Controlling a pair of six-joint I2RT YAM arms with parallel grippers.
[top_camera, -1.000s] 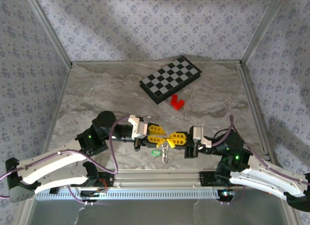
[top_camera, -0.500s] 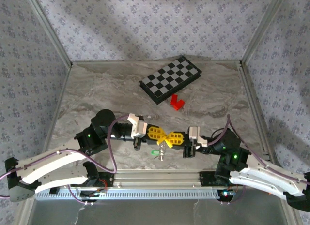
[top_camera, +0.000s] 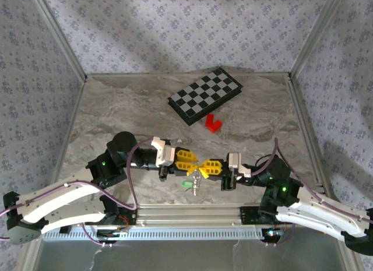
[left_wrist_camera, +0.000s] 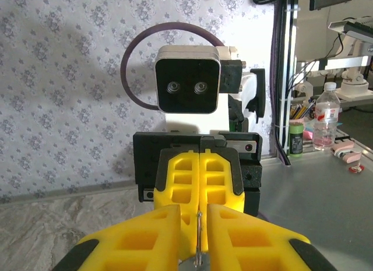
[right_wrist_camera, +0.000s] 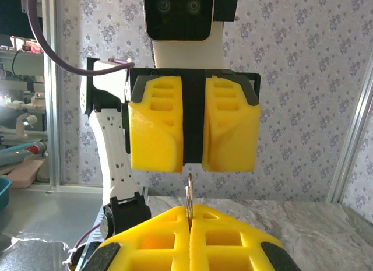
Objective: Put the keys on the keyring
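Shifted slightly leftward, left gripper (top_camera: 196,164) jaws stand narrowly apart while right gripper (top_camera: 203,167) jaws clamp the keyring (top_camera: 196,184).

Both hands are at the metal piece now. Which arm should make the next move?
Left, probably. The left hand is slightly open around the thin metal piece, so free to shift or regrip. The right hand is shut on that piece, so it should anchor it.

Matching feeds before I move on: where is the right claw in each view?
Top external: right claw low centre, opposite the left claw.
Left wrist: right claw at centre, facing the camera.
Right wrist: right claw bottom centre, pinching a thin metal piece.
Shared landmark: the left claw.
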